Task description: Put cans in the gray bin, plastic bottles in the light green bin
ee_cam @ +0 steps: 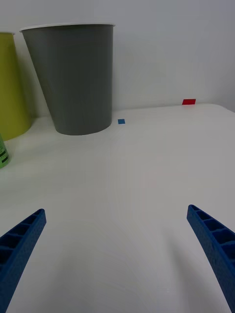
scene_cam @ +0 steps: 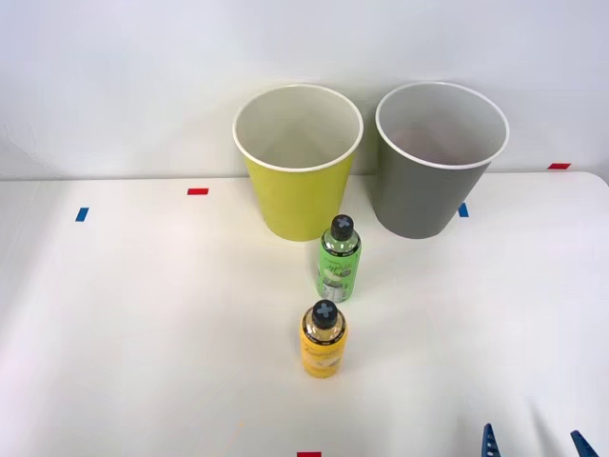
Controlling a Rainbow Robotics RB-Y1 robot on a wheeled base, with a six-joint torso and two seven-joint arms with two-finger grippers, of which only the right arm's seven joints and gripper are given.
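On the white table (scene_cam: 114, 324) you have, left to right: tall yellow-green bin (scene_cam: 297, 186), empty | yellow bottle (scene_cam: 324, 340) and green translucent bottle (scene_cam: 339, 259) standing before it, both left to sort | gray bin (scene_cam: 438, 181), empty | right gripper (scene_cam: 533, 444) spread apart, holding nothing.
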